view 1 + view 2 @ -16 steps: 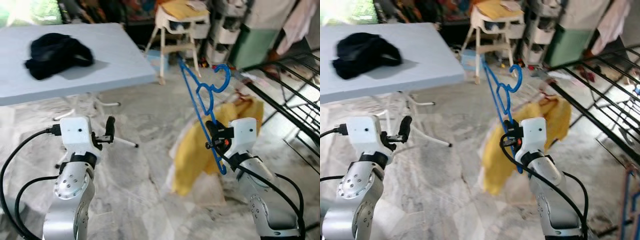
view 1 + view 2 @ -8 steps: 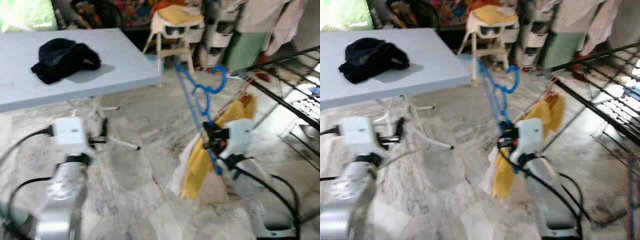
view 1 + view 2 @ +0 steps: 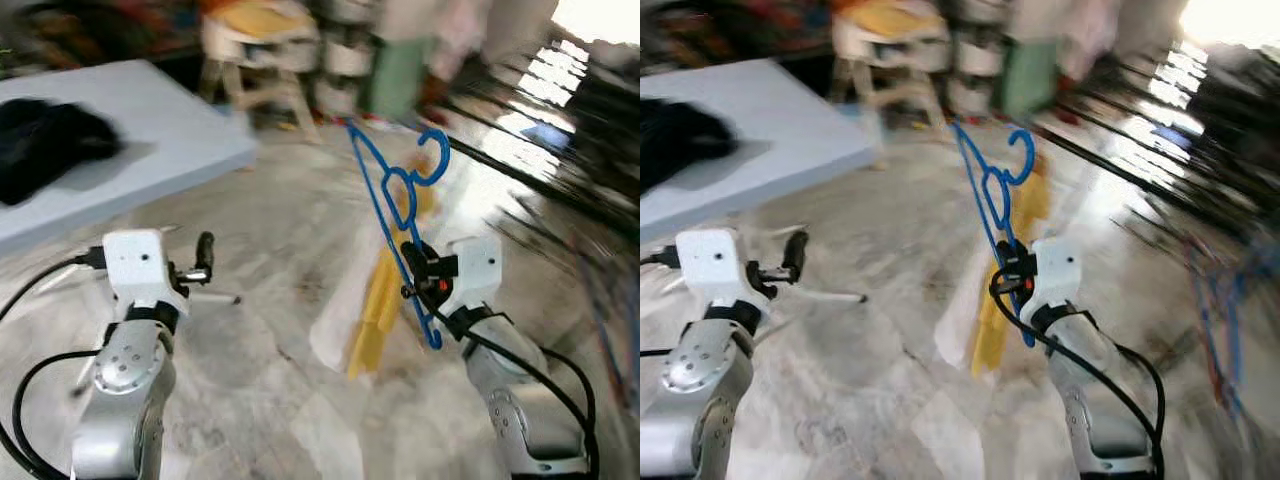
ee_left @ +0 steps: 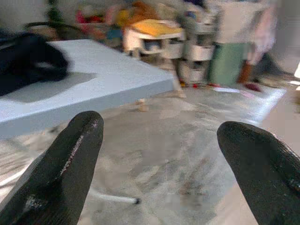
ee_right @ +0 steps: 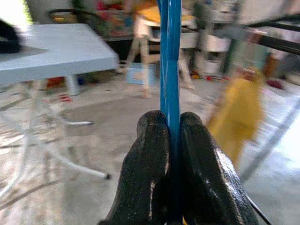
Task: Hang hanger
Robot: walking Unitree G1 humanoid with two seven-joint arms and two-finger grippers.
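Observation:
A blue plastic hanger [image 3: 392, 205] stands upright in front of me, its hook [image 3: 435, 158] at the top. My right gripper [image 3: 412, 272] is shut on the hanger's shoulder arm; in the right wrist view the two black fingers [image 5: 152, 164] pinch the blue bar [image 5: 169, 56]. My left gripper [image 3: 204, 258] is held out at the left, open, with nothing between its fingers [image 4: 65, 164]. A yellow garment [image 3: 385, 290] hangs behind the hanger. The black bars of a drying rack [image 3: 530, 175] run across the right, blurred.
A light blue table [image 3: 140, 140] with a black cloth [image 3: 45, 145] stands at the left. A white high chair [image 3: 255, 50] and shelving stand at the back. Marble floor [image 3: 280, 400] lies below. The picture is blurred by motion.
The whole picture has shifted left, so the camera has turned right toward the rack. The hanger stays in my right gripper and the left gripper stays open.

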